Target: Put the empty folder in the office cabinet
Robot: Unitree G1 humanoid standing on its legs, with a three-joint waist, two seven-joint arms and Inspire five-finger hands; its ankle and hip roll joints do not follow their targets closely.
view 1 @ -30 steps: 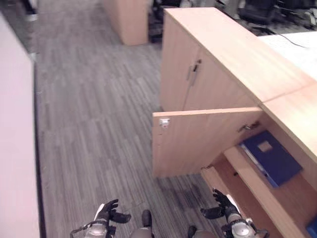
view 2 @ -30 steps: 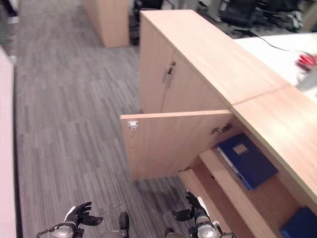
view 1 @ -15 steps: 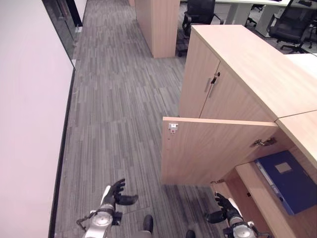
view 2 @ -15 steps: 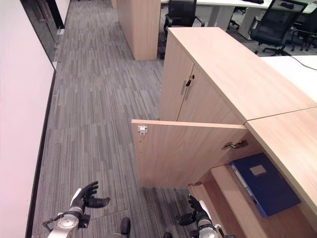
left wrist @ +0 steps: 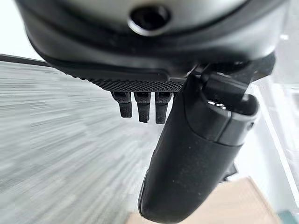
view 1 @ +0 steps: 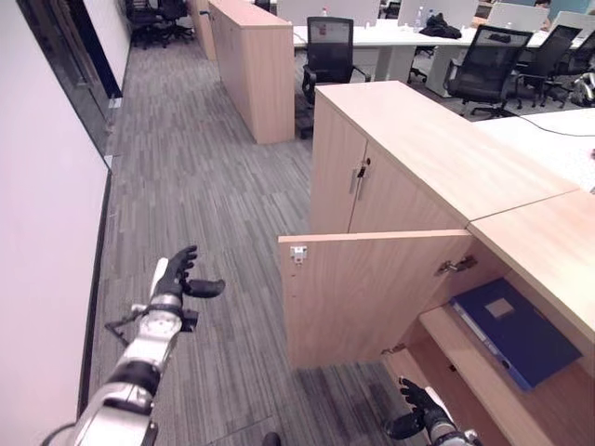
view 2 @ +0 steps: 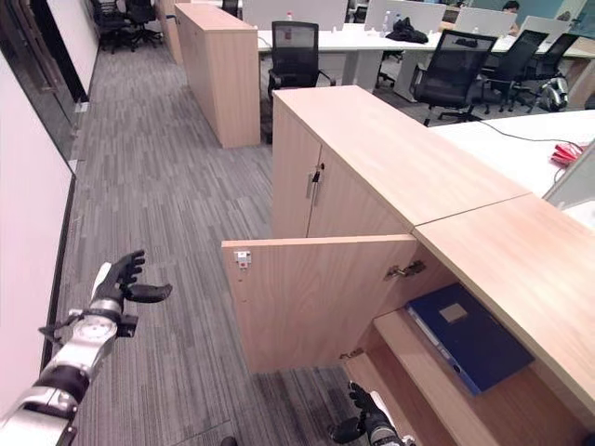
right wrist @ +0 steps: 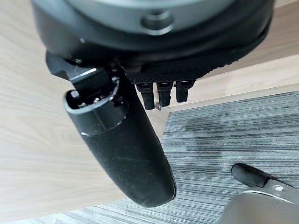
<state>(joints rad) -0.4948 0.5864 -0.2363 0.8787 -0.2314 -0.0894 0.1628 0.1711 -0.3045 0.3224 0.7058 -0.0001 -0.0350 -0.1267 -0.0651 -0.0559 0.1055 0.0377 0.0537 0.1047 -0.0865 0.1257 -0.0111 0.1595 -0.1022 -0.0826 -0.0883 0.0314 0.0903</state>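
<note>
A dark blue folder (view 1: 517,331) lies flat on the upper shelf of the light-wood office cabinet (view 1: 548,232), whose door (view 1: 367,295) swings out wide over the carpet. My left hand (view 1: 176,277) is raised over the floor far left of the door, fingers straight and thumb out, holding nothing; its own wrist view shows the straight fingers (left wrist: 142,106). My right hand (view 1: 419,422) hangs low in front of the cabinet's bottom shelf, open and empty, with the wooden door (right wrist: 37,121) close beside it.
A second cabinet (view 1: 409,139) with closed doors adjoins the open one. Another wooden unit (view 1: 249,65), office chairs (view 1: 329,54) and desks stand further back. A white partition wall (view 1: 42,242) runs along the left. Grey carpet (view 1: 214,195) stretches between them.
The camera has tilted up and shows more of the room. My left arm has lifted up and forward on the left. The right hand stays low by the cabinet; the folder has not moved.
</note>
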